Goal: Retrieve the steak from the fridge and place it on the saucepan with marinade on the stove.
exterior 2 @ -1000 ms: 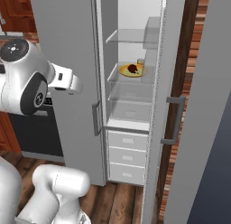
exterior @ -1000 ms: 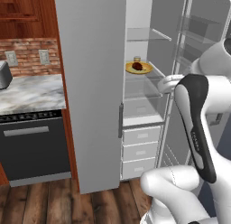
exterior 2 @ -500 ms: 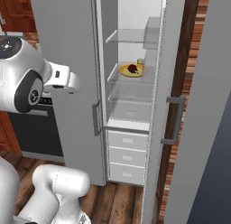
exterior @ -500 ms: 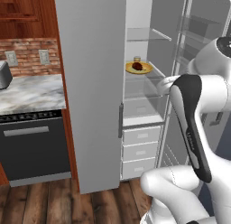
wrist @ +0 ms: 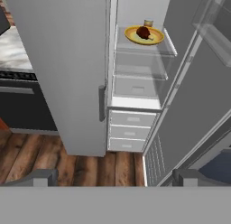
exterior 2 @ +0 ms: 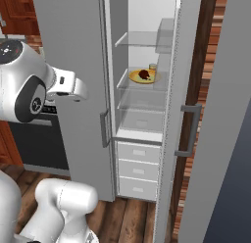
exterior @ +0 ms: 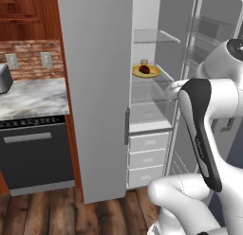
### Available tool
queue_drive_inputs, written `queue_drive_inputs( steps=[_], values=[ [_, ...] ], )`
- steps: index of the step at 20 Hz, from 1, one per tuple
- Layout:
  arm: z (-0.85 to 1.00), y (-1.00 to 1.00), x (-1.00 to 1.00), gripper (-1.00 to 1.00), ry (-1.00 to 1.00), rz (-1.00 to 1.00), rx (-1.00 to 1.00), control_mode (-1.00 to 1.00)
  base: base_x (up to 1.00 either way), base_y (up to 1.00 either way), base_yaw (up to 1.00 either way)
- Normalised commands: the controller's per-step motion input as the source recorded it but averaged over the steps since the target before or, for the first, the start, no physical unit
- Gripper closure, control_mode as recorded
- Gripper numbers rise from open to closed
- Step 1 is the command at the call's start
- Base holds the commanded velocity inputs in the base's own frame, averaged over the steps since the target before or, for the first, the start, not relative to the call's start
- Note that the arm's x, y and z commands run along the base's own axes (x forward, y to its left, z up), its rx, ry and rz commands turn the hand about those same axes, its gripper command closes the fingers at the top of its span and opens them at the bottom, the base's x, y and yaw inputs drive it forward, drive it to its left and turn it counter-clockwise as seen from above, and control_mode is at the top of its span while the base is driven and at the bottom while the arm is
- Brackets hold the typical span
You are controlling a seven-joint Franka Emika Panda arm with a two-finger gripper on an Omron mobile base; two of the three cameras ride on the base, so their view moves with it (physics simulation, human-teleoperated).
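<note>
Wood flooring, a brick backsplash and a marble counter frame the scene, and right in the middle stands the fridge with its right-hand door swung wide, white shelves on show. So the opening part looks done. On a glass shelf sits the yellow plate, and on it the steak, a dark red-brown lump, with a small jar just behind. Untouched, by the look of it. From the hand camera the meat's longer side seems to run diagonally across the plate, toward the plate's front right edge, though it is too small to read more than that.

The gripper hangs back from the shelves, well apart from the steak, fingers spread wide and empty. Everything that matters is ahead, I'd judge: reach in to the shelf, close on the meat, draw it out, then carry it to the pan on the cooktop.
</note>
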Motion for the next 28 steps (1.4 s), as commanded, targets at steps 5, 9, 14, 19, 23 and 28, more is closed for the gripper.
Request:
queue_drive_inputs(
  steps=[5,9,14,19,23,28],
  values=[
    [0.0,0.0,0.0,-1.0,0.0,0.0,0.0,-1.0,0.0,0.0,0.0],
    [-0.02,-0.03,-0.07,-1.0,0.0,0.0,0.02,-1.0,0.0,0.0,0.0],
    [-0.02,0.0,-0.03,-1.0,0.0,0.0,0.01,-1.0,0.0,0.0,0.0],
    [-0.01,0.0,0.0,-1.0,0.0,0.0,0.0,-1.0,0.0,0.0,0.0],
    [0.0,0.0,0.0,-1.0,0.0,0.0,0.0,1.0,0.0,0.0,0.0],
    [0.0,0.0,0.0,-1.0,0.0,0.0,0.0,1.0,0.08,0.0,0.0]
  ],
)
